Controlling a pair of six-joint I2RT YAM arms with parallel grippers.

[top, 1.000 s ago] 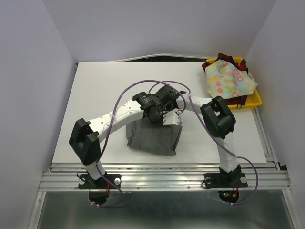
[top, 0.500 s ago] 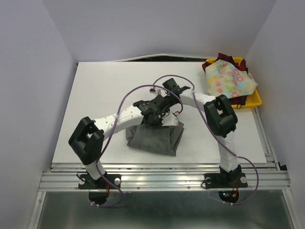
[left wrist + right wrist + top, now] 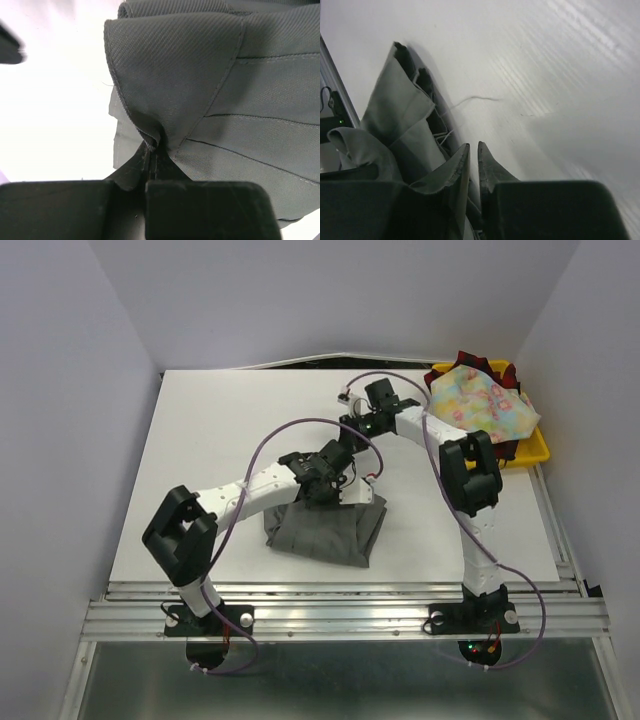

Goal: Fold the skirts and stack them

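The grey pleated skirt [image 3: 325,530] lies partly folded near the middle of the white table [image 3: 220,440]. My left gripper [image 3: 333,483] is at its far edge, shut on a bunched fold of the grey cloth [image 3: 152,147]. My right gripper [image 3: 352,426] hovers over bare table behind the skirt, its fingertips [image 3: 465,150] almost together with nothing between them. In the right wrist view the grey skirt [image 3: 395,115] lies to its left. The floral skirt [image 3: 480,405] sits on the plaid skirt [image 3: 465,362] at the back right.
A yellow tray [image 3: 537,448] at the back right corner holds the floral and plaid skirts. White walls close in on the table's left, back and right. A loose thread [image 3: 470,100] lies on the table beside the grey skirt.
My right gripper has drawn back from the grey skirt toward the far side of the table, and is closing with nothing in it. The left gripper has kept its hold, moving a little lower.
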